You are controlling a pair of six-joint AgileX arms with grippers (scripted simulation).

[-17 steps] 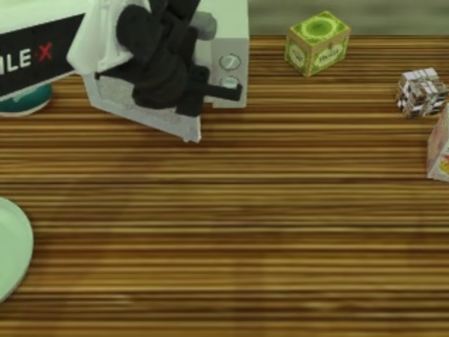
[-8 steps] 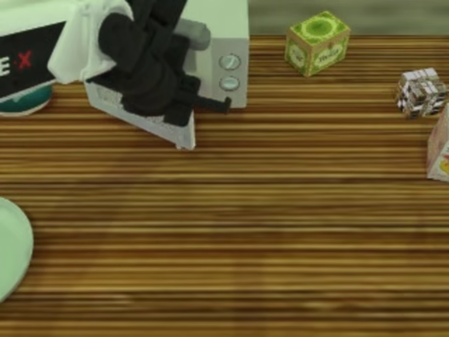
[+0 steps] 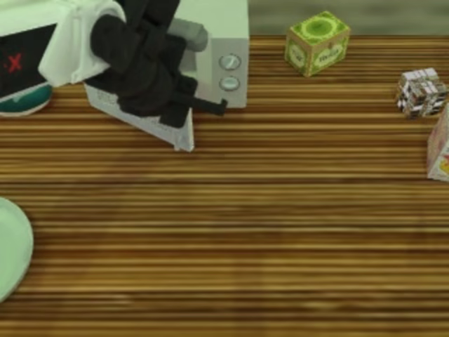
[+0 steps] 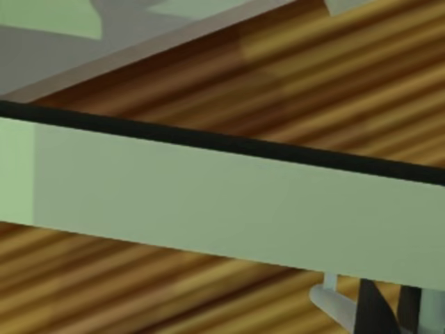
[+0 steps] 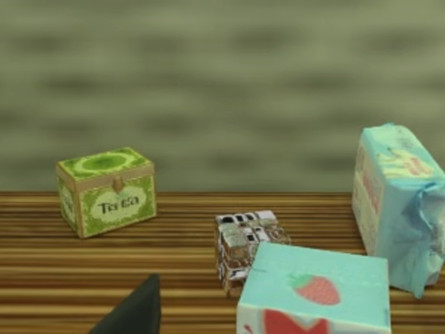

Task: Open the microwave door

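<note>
The microwave [image 3: 223, 28] stands at the back left of the table, its two silver knobs facing the front. The microwave door [image 3: 140, 116] stands swung out at an angle, its free edge toward the table's front. My left gripper [image 3: 184, 112] hangs black over the door's free edge. In the left wrist view the door's [image 4: 229, 209] pale edge crosses the frame, and my left gripper [image 4: 391, 313] is shut on the thin grey handle [image 4: 327, 305]. My right arm is parked beyond the top view's right edge; a dark part of its gripper [image 5: 137, 312] shows.
A green tea box [image 3: 317, 42] sits at the back, with a patterned cube [image 3: 421, 91] and a carton [image 3: 440, 151] at the right edge. A pale plate [image 3: 10, 249] lies front left and a teal bowl [image 3: 24, 102] beside the microwave. A strawberry box [image 5: 316, 292] is close to my right wrist.
The door has swung further out, its free edge moving left and toward the table's front. My left gripper has moved left with it.
</note>
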